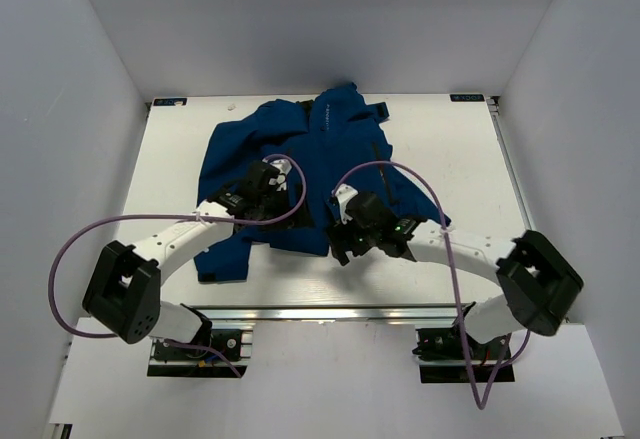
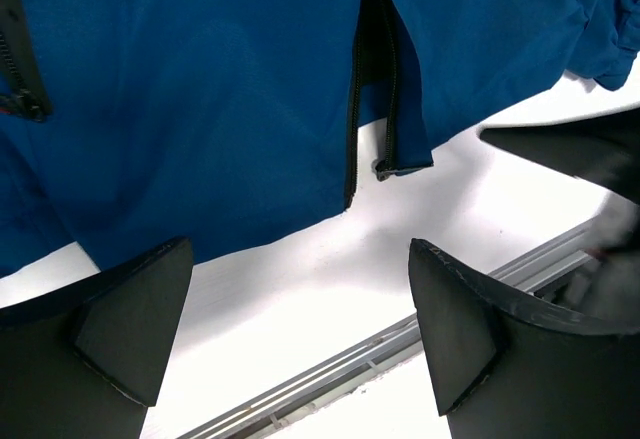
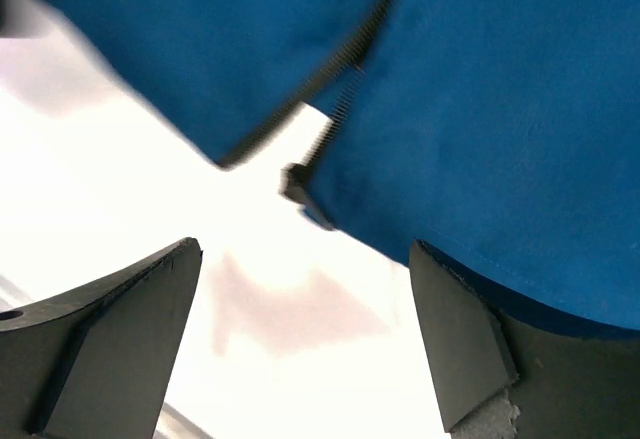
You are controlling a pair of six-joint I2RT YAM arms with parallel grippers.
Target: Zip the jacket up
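The royal-blue jacket (image 1: 300, 149) lies flat on the white table, collar at the far side, hem toward me. Its dark zipper (image 2: 358, 109) is parted at the hem, with the slider end (image 2: 383, 169) on the right panel's corner. My left gripper (image 1: 262, 191) is open and empty over the left front panel; in its wrist view (image 2: 300, 299) its jaws stand wide over bare table just below the hem. My right gripper (image 1: 345, 239) is open and empty at the hem's lower right; in its wrist view (image 3: 305, 309) the zipper's bottom end (image 3: 295, 184) lies just ahead of its fingers.
The white table (image 1: 450, 159) is walled on three sides by white panels. An aluminium rail (image 1: 330, 314) runs along the near edge. Purple cables (image 1: 400, 174) loop over both arms and the jacket. The other gripper's dark finger (image 2: 580, 149) shows at the left wrist view's right edge.
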